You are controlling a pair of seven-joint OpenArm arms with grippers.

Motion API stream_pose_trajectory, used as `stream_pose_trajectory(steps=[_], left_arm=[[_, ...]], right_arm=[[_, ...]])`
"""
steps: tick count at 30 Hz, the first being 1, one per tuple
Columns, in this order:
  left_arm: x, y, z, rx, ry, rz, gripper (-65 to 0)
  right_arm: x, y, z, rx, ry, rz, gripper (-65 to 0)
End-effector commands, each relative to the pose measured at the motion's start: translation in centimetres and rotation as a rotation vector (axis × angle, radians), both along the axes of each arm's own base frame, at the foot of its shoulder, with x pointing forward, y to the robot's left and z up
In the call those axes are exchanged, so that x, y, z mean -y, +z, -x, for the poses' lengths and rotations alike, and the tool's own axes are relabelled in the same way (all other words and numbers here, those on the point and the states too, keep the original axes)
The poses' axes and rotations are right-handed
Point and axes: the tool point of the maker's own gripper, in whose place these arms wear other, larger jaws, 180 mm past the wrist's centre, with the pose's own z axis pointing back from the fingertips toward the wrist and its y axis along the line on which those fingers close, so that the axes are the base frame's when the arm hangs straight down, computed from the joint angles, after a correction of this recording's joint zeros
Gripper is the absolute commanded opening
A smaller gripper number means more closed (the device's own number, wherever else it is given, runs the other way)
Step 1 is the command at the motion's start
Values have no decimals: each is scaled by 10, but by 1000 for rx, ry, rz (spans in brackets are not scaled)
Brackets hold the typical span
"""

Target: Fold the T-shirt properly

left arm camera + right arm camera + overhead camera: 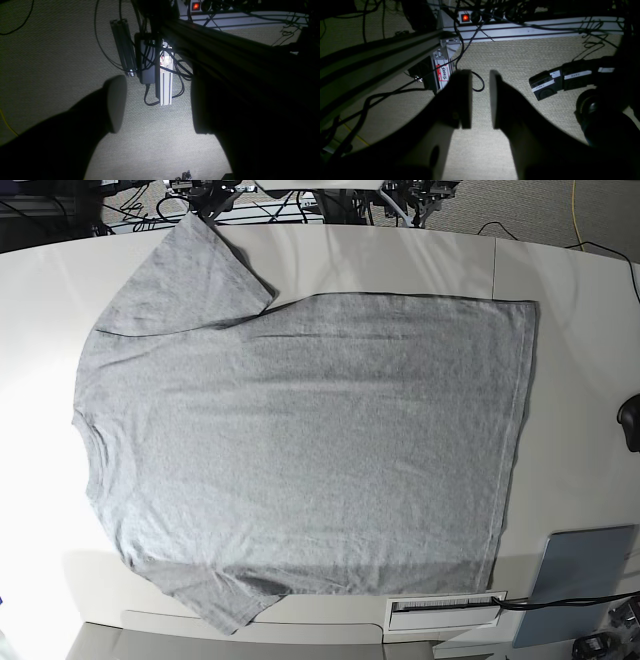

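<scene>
The T-shirt [300, 450] lies spread flat, plain side up, covering most of the white worktop [570, 360]. A grey-blue pad [580, 580] sits beside its hem. Both grippers hang over carpet off the worktop, empty: left fingers [116, 103] wide apart, right fingers [466, 98] narrowly parted. A label [443, 72] near the right gripper reads "hello" and, handwritten, "TCHOUS".

White and red sticker [443, 72] on the aluminium frame post [445, 65] reading "hello" with handwritten "TCHOUS", motor labels [577, 74] too blurred to read

a white counter [580, 330] carries a grey-blue pad [580, 580] at its near right corner. below, a lit red switch [465, 17] and cables [150, 62] over carpet [532, 55].
</scene>
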Motion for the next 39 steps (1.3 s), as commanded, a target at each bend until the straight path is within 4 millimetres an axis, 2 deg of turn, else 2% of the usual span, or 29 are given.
stream_pose_trajectory(steps=[1,10,19,23,27,32,36,39], left_arm=[[1,0,0,5,-1,8,-240],[1,1,18,-19,-50,1,-240],[-7,9,49,-84,-88,-18,-240],[6,25,64,-52,-103,89,-240],[3,44,72,-34,-65,137,-240],[-18,69,72,-2,-114,102,-246],[-40,98,62,82,-176,53,-284],[-56,129,49,165,-243,15,-286]], right_arm=[[6,0,2,-7,0,6,-519],[6,0,21,-41,1,7,-519],[14,4,78,-143,6,5,-519],[27,13,102,-155,25,-12,-519],[51,31,122,-147,14,-12,-519],[80,64,139,-124,18,-6,-519],[99,100,139,-78,70,13,-519],[106,135,132,-23,158,16,-519]])
